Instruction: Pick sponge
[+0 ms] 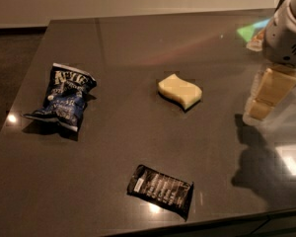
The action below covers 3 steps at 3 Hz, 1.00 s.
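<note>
Sponge: pale yellow foam block, wavy edges.
Lies flat on table; gripper well apart, at right.

Dim light; gripper at right casts shadow.

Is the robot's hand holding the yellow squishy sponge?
No, the pale yellow wavy foam sponge lies alone on the dark glossy table, and the gripper hangs off to its right, not touching it.
</note>
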### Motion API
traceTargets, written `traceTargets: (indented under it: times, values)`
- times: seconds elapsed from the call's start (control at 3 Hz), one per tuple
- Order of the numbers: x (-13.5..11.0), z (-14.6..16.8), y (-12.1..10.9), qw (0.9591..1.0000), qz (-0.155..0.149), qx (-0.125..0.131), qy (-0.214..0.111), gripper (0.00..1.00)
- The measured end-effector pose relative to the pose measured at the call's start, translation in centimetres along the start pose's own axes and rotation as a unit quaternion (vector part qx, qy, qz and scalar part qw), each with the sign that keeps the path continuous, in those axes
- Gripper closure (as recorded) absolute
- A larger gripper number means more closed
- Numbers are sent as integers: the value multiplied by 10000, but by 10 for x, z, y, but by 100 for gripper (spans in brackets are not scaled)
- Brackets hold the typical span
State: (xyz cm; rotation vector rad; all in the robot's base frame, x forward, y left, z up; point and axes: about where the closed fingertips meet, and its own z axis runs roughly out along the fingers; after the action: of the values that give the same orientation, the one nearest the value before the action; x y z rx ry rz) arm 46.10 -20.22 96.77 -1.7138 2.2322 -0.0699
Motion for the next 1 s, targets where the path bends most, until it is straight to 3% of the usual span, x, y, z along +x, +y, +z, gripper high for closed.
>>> traceTargets:
  times: [0.67, 1.0]
  values:
    - [-61, 59, -38, 9991, 73, -305, -280, 0]
    - [-80, 89, -48, 9986, 126, -442, -277, 0]
